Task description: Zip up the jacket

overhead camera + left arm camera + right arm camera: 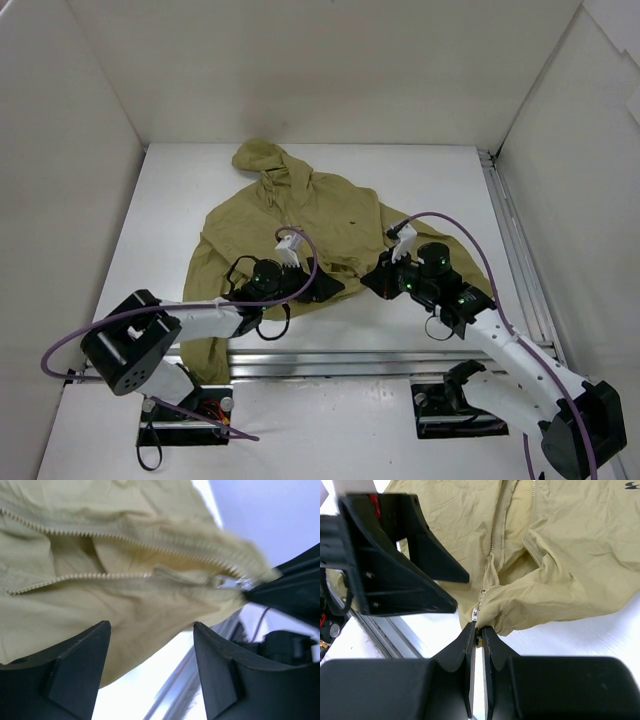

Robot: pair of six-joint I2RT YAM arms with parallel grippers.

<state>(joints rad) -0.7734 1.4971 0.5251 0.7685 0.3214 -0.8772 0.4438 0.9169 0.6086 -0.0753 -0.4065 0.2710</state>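
Looks like a robotics lab test cell. Boxed in on three sides by plain white panels (pixel 300 70). Floored with a white worktop (pixel 180 200), edged by bare aluminium rails (pixel 510 230) at the right and along the front. Fitted with two robot arms, left arm (pixel 200 320) and right arm (pixel 510 350), bolted to black base plates (pixel 455 410), wired with loose purple cables (pixel 85 330) and dotted with small green lamps (pixel 433 260). Laid out with a single khaki jacket (pixel 320 215) on the worktop.
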